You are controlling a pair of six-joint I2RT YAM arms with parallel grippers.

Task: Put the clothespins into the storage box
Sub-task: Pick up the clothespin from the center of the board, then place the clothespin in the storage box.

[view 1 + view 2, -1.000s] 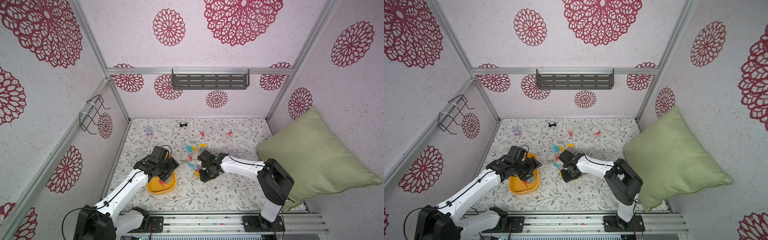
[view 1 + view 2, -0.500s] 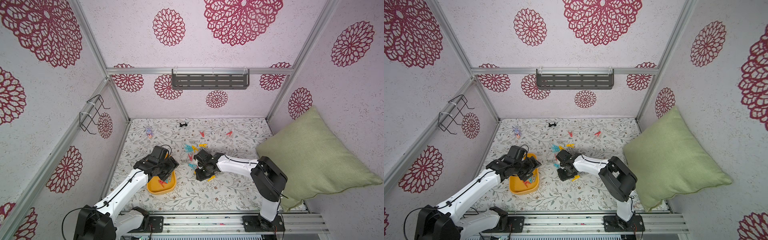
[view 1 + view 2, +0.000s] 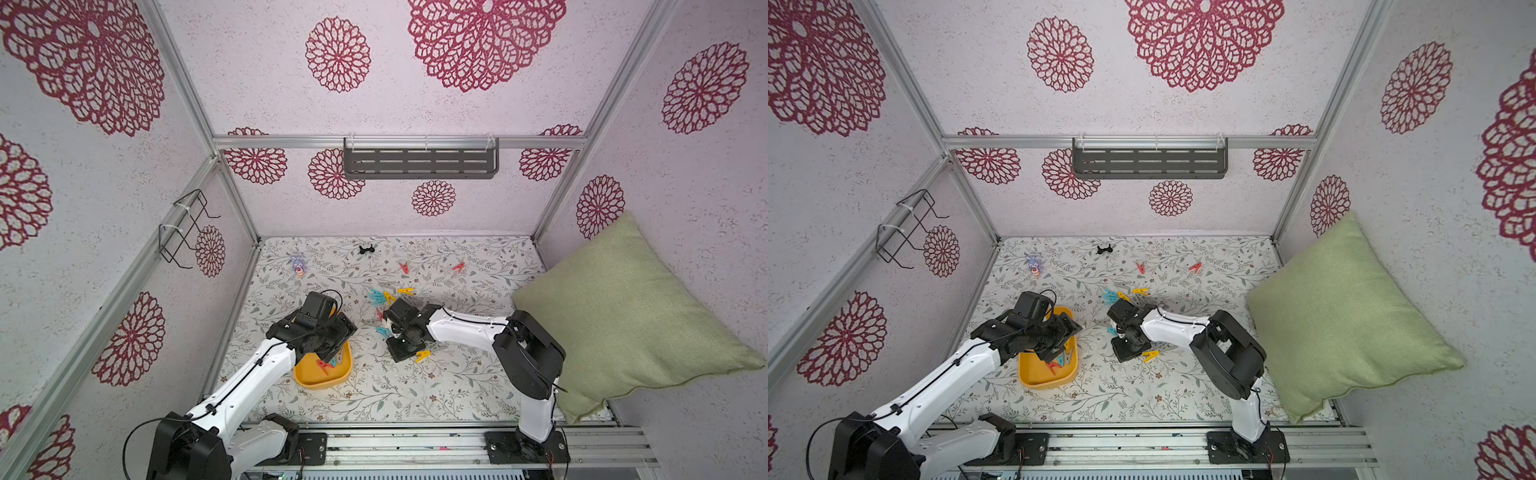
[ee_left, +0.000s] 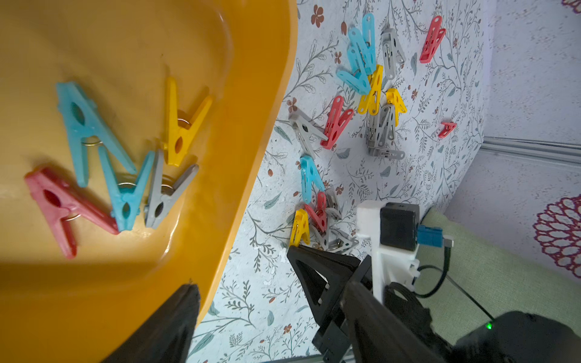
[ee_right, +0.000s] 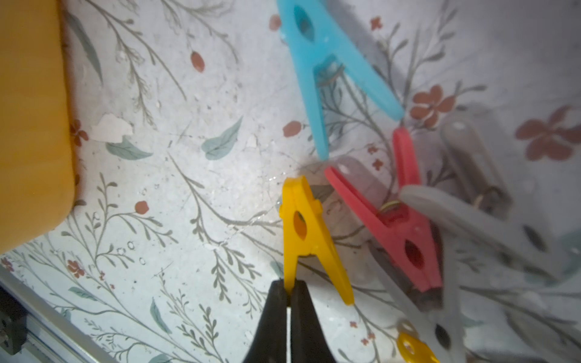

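Leaning against the right-hand wall: green pillow [image 3: 623, 316], the biggest thing in the cell, lower edge resting on the table [image 3: 415, 395]. Table has a floral covering. Grey shelf [image 3: 419, 163] is fixed to the back wall, wire rack [image 3: 185, 226] to the left wall.

Left gripper [image 3: 336, 343] hangs over the storage box [image 3: 320, 380], jaws well apart, nothing between them. The box is yellow-orange and sits on the near left part of the table. Left wrist view shows five clothespins [image 4: 129, 191] on its floor: one red, two teal, one grey, one yellow, bunched together.

Right gripper [image 5: 288, 294] is low over mid-table, just right of the box. Its jaws are pinched tight on one leg of a yellow clothespin [image 5: 301, 232]. Cannot tell whether that one rests on the table or is lifted. Close beside it are a red clothespin [image 5: 405, 239] overlapped by grey ones, and a teal clothespin [image 5: 317, 63] just beyond.

In both top views a loose heap [image 3: 388, 294] of teal, yellow and grey clothespins lies behind the right gripper. Nearer the back wall lie one red peg [image 3: 403, 267] and, apart from it, a second red peg [image 3: 458, 266]. A lone yellow peg [image 3: 423, 355] lies on the near side of the right gripper.

Smallest: black clip [image 3: 366, 249] by the back edge, bunny figure [image 3: 297, 264] at back left.
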